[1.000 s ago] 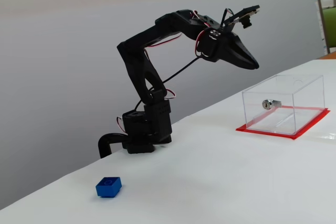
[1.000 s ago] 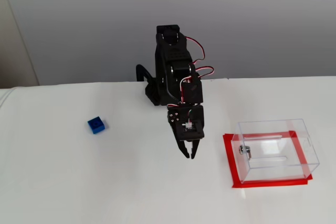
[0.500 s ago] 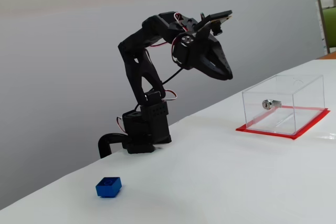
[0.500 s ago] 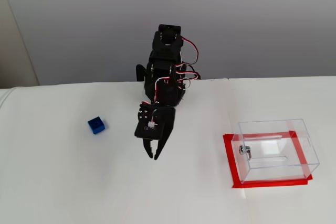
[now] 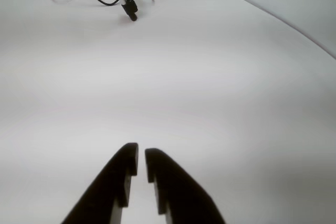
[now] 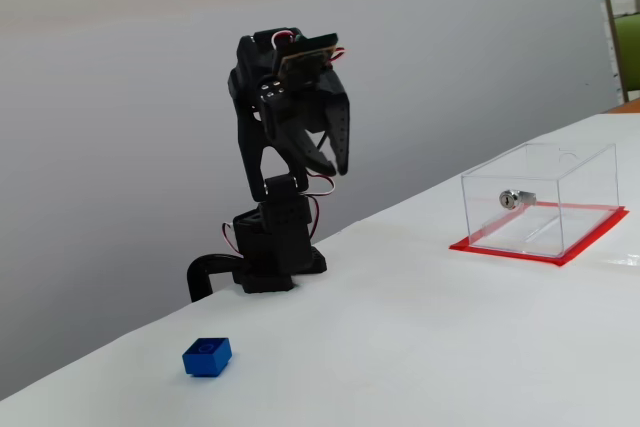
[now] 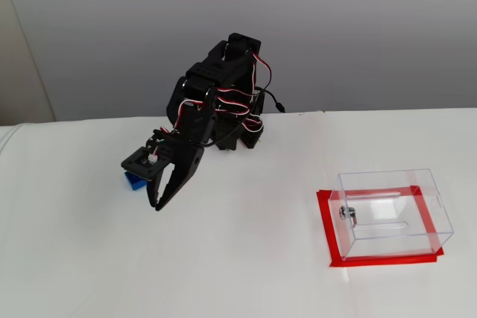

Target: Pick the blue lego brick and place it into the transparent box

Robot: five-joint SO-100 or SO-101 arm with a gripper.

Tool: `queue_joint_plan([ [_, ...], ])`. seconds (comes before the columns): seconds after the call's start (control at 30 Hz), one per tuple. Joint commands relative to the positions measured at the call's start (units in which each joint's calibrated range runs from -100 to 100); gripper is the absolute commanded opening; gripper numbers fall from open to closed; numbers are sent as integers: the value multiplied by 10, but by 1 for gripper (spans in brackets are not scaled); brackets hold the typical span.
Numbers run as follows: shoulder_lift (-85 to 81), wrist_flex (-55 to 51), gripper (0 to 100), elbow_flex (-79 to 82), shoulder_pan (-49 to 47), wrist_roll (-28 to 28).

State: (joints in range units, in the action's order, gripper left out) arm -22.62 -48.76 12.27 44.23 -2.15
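Note:
The blue lego brick lies on the white table near the front left in a fixed view, to the left of the arm's base. In another fixed view it peeks out from behind the gripper. The brick does not show in the wrist view. My gripper is shut and empty, with only a thin slit between the black fingers. It hangs above the table. The transparent box stands on its red base sheet far to the right, with a silver knob on one wall.
Black cables and a thin rod with a black tip lie at the top left of the wrist view. A thin white cable curves across that view's upper right. The arm's base is clamped at the table's back edge.

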Motion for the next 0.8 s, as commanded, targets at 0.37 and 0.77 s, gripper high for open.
queue_joint_plan([
  [0.37,3,-113,1,-23,151,-4],
  [0.77,-29,-191,1,7,154,-1],
])
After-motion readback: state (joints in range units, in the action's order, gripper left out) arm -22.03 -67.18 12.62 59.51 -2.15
